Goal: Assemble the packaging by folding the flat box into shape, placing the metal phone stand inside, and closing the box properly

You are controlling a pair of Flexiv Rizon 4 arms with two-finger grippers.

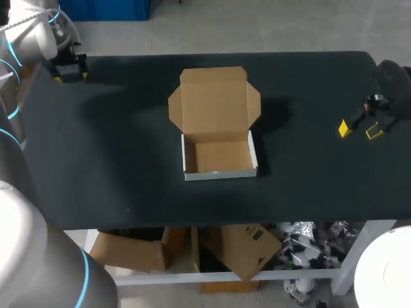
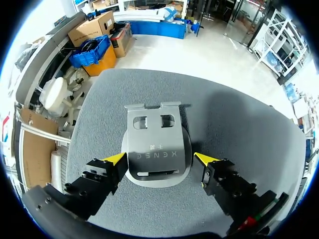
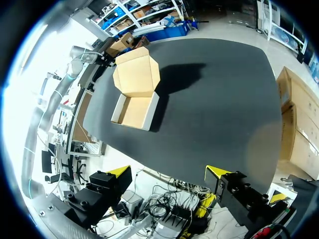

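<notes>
Head view: the box (image 1: 218, 157) stands folded on the bench (image 1: 115, 160), its lid (image 1: 214, 102) open and nothing inside.
Left wrist view: the left fingers (image 2: 115, 159) are released, and the phone stand (image 2: 157, 144) lies between them, ungrasped.
Right wrist view: the right fingers (image 3: 119, 172) are released and empty, with the box well ahead.
Loading and closing remain.

Matt brown cardboard box (image 1: 215, 115), smooth grey metal stand (image 2: 157, 149), dark matt tabletop (image 1: 96, 147).
</notes>
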